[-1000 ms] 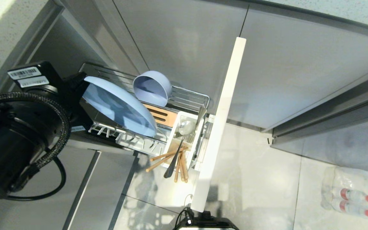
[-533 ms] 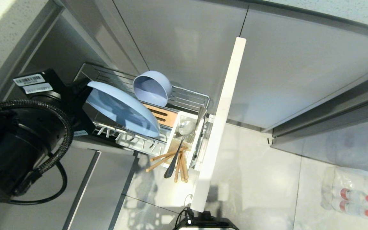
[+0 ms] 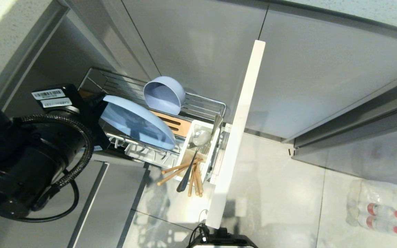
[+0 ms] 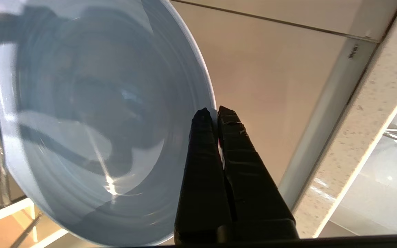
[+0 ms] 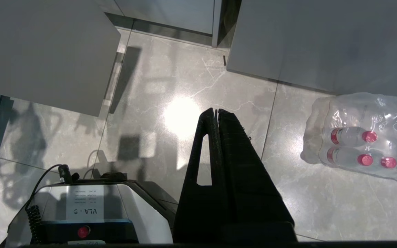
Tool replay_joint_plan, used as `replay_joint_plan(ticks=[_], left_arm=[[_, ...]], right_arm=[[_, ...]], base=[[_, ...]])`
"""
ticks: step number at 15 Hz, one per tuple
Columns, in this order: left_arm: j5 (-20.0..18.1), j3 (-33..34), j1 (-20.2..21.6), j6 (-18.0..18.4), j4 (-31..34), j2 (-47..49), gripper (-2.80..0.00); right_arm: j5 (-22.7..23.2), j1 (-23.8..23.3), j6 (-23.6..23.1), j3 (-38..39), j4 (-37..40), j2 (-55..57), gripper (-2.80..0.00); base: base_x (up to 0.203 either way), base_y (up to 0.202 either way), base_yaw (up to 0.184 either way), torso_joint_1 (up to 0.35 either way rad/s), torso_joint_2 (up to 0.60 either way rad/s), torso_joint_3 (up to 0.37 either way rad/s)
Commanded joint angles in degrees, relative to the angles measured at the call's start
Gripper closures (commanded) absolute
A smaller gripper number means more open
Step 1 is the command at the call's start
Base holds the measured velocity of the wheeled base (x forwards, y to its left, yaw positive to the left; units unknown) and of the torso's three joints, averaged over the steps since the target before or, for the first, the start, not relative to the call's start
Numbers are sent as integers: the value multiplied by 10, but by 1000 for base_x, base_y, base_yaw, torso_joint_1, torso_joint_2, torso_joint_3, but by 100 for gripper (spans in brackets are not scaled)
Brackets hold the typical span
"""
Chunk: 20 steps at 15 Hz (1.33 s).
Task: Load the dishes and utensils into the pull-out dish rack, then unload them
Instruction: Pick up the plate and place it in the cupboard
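While the left claw (image 4: 211, 115) stayed pinched on the rim of the plate (image 3: 134, 122), the plate hung tilted over the dish rack (image 3: 198, 103), its slots directly beneath; the right claw (image 5: 215, 112) idled closed.

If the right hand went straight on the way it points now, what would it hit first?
The right hand, shut and holding nothing, points down at the bare floor. Nothing shows in its line before the tiles, so it would likely meet the floor first; the pack of water bottles lies off to one side.
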Motion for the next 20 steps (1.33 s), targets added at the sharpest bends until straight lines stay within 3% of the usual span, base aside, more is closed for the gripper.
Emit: replay_joint_plan(ticks=[1, 12, 20], left_arm=[[3, 0, 1, -5, -3, 11, 0], [0, -4, 20, -38, 17, 55, 0], [-2, -5, 32, -42, 18, 68, 0]], right_arm=[[0, 1, 0, 0, 0, 1, 0], [0, 0, 0, 0, 0, 0, 0], [0, 0, 0, 0, 0, 0, 0]], base=[[0, 0, 0, 0, 0, 0], [0, 0, 0, 0, 0, 0], [0, 0, 0, 5, 0, 1]])
